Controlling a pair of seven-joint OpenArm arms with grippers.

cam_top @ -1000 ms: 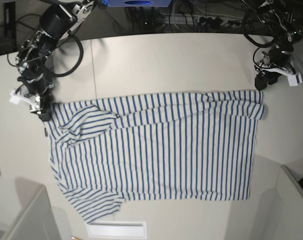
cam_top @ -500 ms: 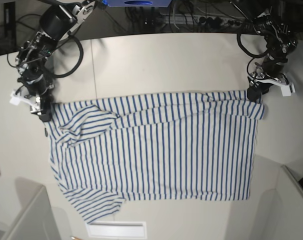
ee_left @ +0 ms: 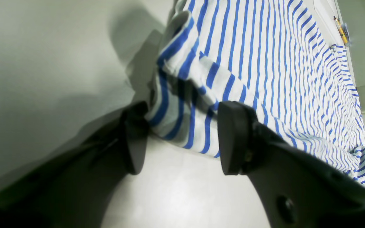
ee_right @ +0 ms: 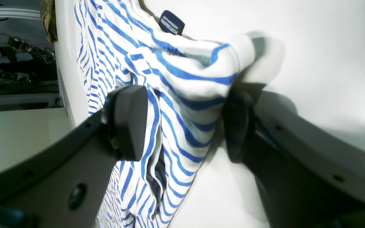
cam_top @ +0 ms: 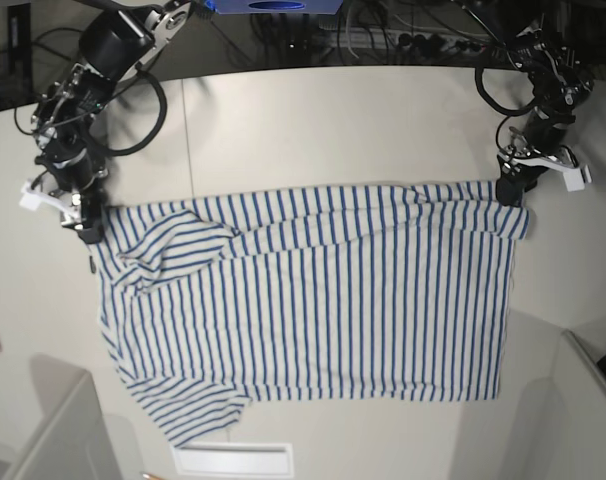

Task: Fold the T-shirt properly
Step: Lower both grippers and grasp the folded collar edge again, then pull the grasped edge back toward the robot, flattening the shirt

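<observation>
**Inspector A:** The T-shirt [cam_top: 313, 290] lies spread across the tabletop [cam_top: 313, 130], body mostly flat, one sleeve bunched at 9 o'clock. The right end effector [ee_right: 182, 126] stands wide apart with the neck-side corner bulging between its pads; whether it truly pinches that fold I cannot tell. The left end effector [ee_left: 179, 139] is part open, straddling the far corner at 2 o'clock of the base view, pads not yet meeting the cloth.

**Inspector B:** Advice for the step?

**Inspector A:** Close the left fully on both layers of hem before any lift, and raise both corners level so the stripes stay parallel. The dark tag [ee_right: 171, 22] marks the collar edge.

**Inspector B:** Change from the earlier view?

**Inspector A:** The left arm has come in from beyond the cloth to its corner and its jaws have narrowed slightly. The right is unmoved.
</observation>
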